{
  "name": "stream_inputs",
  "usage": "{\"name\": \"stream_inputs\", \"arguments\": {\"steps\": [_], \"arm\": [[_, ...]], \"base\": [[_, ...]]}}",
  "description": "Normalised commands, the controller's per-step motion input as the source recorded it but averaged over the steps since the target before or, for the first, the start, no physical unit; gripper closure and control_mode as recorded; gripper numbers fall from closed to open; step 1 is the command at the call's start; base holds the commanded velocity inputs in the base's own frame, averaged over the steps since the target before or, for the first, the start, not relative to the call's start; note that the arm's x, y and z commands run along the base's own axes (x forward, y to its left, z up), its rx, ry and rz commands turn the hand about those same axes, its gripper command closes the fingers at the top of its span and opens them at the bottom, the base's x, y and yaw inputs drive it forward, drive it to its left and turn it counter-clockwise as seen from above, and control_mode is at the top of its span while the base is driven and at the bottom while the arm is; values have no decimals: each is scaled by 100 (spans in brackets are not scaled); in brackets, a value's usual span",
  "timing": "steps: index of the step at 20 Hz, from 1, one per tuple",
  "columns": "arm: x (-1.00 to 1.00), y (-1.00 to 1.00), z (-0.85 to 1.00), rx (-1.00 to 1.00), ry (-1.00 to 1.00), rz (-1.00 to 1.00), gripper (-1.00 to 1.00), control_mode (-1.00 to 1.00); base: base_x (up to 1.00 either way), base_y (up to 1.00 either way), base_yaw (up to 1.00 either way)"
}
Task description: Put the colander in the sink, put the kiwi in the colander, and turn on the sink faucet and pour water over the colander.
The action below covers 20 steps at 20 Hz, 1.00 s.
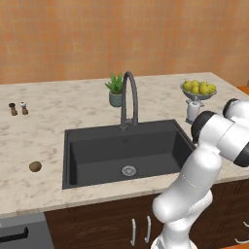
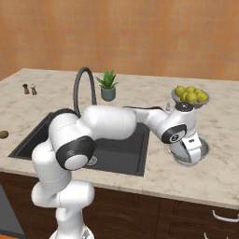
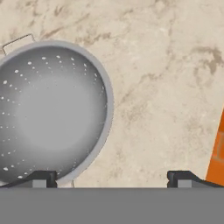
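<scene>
The silver perforated colander (image 3: 48,113) sits on the marble counter right of the black sink (image 1: 97,146), partly under my hand in the right base view (image 2: 203,153). My gripper (image 3: 111,179) hangs open just above it (image 2: 193,153). One fingertip (image 3: 39,178) is over the colander's rim, the other (image 3: 183,178) over bare counter. The brown kiwi (image 1: 35,167) lies on the counter left of the sink (image 2: 126,156), also seen in the right base view (image 2: 3,135). The dark gooseneck faucet (image 1: 129,97) stands behind the basin, with no water running.
A footed bowl of yellow-green fruit (image 2: 190,95) stands behind the colander, with a small white jar (image 1: 193,111) beside it. A potted plant (image 1: 115,90) is near the faucet. Two shakers (image 1: 17,108) stand far left. The counter's edge (image 3: 216,153) is close to my right fingertip.
</scene>
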Motion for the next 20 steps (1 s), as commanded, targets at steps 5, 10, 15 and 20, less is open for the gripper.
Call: {"name": "stream_inputs", "arguments": {"steps": [5,10,15,20], "arm": [[7,-7,-27,5,0,0,-100,-100],[0,-11,-28,1,-3,0,-100,-100],[1,-1,-16,0,-5,0,-100,-100],[4,0,-18,0,-8,0,-100,-100]], "base": [[0,0,0],[0,0,0],[0,0,0],[0,0,0]]}}
